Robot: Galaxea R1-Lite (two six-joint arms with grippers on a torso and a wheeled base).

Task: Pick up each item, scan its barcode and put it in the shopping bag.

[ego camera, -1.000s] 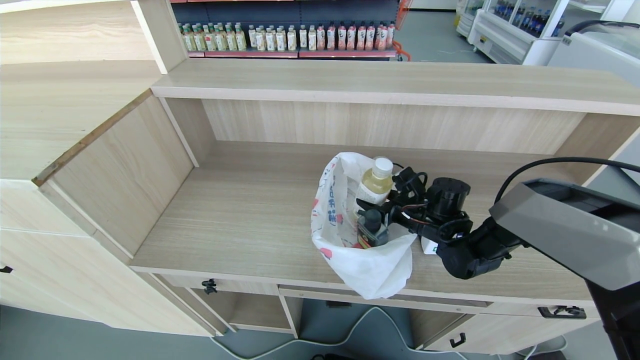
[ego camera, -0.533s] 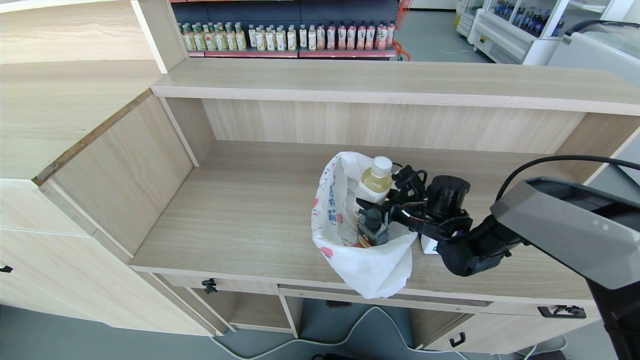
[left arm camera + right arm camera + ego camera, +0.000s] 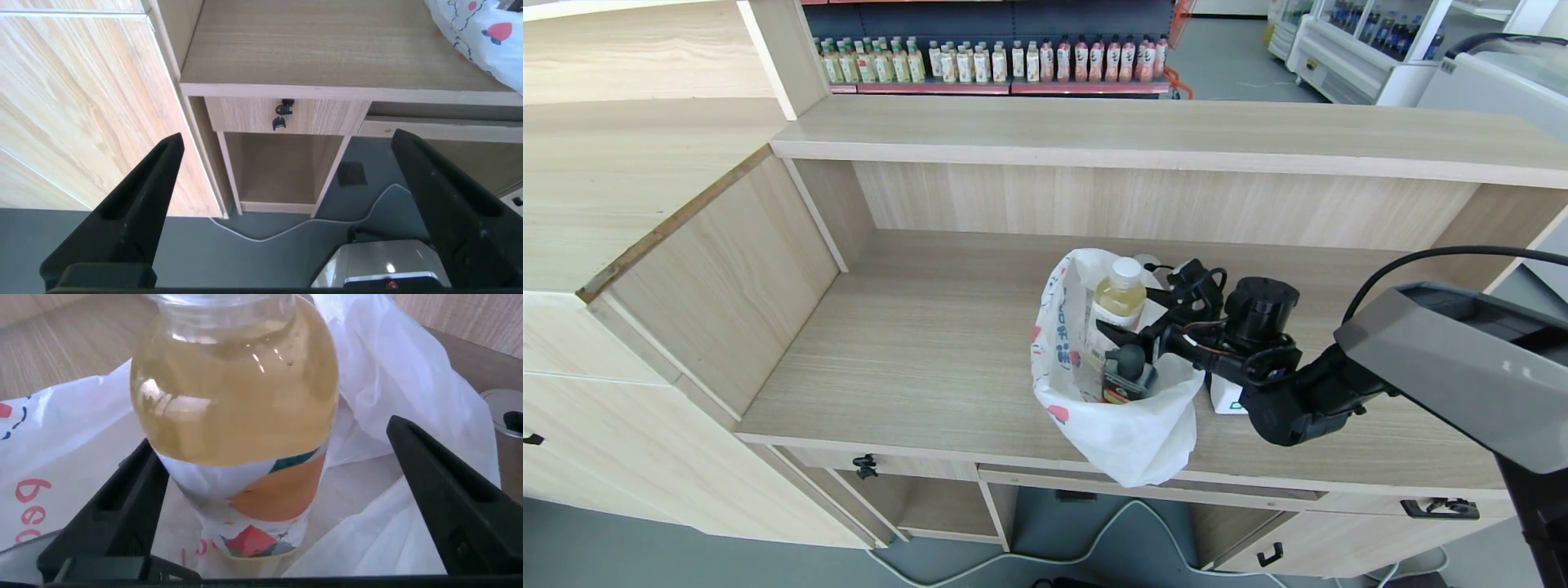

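A bottle (image 3: 1121, 298) of pale yellow drink, white cap up, stands upright in the mouth of the white shopping bag (image 3: 1127, 445) on the wooden table (image 3: 915, 351), just behind a dark-capped item (image 3: 1127, 377) already in the bag. The right hand (image 3: 1134, 314) straddles the bottle with its fingers spread. One lies against the label, while a strip of bag shows between the other and the bottle, so the grip looks released or nearly so. The step appears to be the drop-off. Done well, it likely means seating the base on the bag's floor, then drawing straight up without snagging the soft rim or tipping the bottle onto its neighbour. A small white box (image 3: 1225, 398) sits on the table beside the bag. The left hand (image 3: 286, 139) hangs spread and empty out in front of the table.
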